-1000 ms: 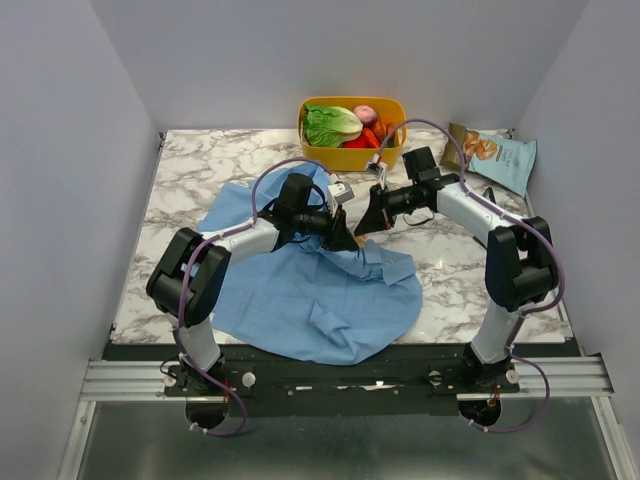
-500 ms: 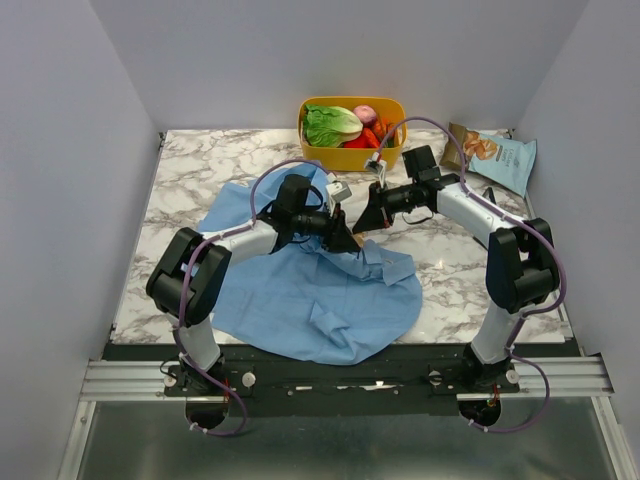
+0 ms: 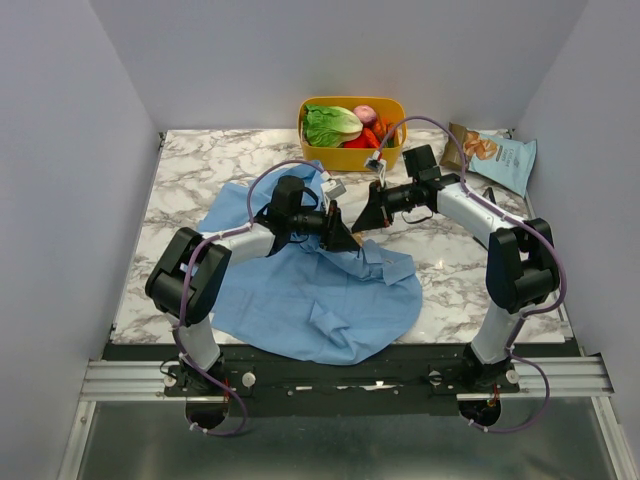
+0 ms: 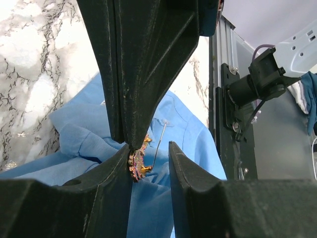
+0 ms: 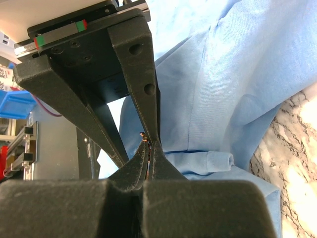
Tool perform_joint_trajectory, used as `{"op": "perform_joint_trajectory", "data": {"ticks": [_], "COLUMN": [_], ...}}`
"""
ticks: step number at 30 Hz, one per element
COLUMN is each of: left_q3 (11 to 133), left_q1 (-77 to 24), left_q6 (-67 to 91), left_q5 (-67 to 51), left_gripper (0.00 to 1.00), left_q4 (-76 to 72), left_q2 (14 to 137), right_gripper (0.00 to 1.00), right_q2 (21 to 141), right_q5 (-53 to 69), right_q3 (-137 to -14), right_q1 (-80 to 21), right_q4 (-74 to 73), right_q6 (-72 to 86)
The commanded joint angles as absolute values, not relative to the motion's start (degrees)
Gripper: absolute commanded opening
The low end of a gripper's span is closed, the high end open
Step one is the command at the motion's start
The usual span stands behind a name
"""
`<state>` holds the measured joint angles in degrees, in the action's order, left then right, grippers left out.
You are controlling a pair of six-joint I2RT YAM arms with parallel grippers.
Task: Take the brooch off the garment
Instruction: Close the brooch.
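Centre of the top view: the right end effector [image 5: 148,148] is pinched closed on the brooch [image 4: 137,161], close over the garment [image 3: 320,290]. The left end effector [image 4: 150,149] stands partly open around the brooch.

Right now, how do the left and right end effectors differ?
The left end effector has its jaws apart; the right end effector has them pinched together. The left one grips nothing, with the brooch merely resting against it, while the right one is shut on the brooch. The left one reaches over the garment, and so does the right. Both tips meet at the same spot.
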<state>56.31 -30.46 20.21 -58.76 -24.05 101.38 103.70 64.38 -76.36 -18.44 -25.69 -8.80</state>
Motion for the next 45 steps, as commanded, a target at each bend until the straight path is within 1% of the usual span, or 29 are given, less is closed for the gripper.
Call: {"op": "perform_joint_trajectory", "data": {"ticks": [1, 5, 9, 11, 20, 24, 32, 40, 45], "left_q3": [55.72, 55.55, 55.37, 55.37, 54.49, 54.49, 54.67, 54.41, 54.05], "left_q1": [-30.94, -30.76, -30.5, -30.41, -29.53, -29.53, -29.53, -29.44, -29.27], "left_q6": [21.8, 21.88, 21.97, 21.88, 24.08, 24.78, 25.14, 26.72, 28.56], "left_q5": [-62.23, -60.39, -58.01, -57.13, -57.39, -57.48, -57.66, -58.45, -59.68], "left_gripper": [0.41, 0.38, 0.31, 0.3, 0.29, 0.26, 0.24, 0.24, 0.26], "left_q4": [-27.68, -27.77, -27.69, -27.6, -30.59, -31.02, -31.11, -32.96, -35.33], "left_q2": [100.46, 100.37, 100.02, 99.84, 99.58, 100.02, 100.37, 100.81, 100.99], "right_gripper": [0.0, 0.01, 0.0, 0.0, 0.0, 0.0, 0.0, 0.0, 0.01], "right_q2": [103.36, 103.27, 103.18, 103.18, 103.36, 103.36, 103.36, 103.53, 103.62], "right_q5": [63.54, 63.46, 63.46, 63.46, 63.28, 63.37, 63.19, 63.02, 62.84], "right_q3": [-76.99, -76.91, -76.9, -76.9, -76.82, -76.82, -76.82, -76.73, -76.73], "right_q1": [-18.54, -18.54, -18.46, -18.54, -18.54, -18.54, -18.46, -18.54, -18.54], "right_q4": [-22.41, -22.41, -22.41, -22.5, -22.5, -22.41, -22.41, -22.41, -22.5], "right_q6": [-8.96, -9.05, -8.97, -9.05, -9.05, -9.05, -9.32, -9.4, -9.49]}}
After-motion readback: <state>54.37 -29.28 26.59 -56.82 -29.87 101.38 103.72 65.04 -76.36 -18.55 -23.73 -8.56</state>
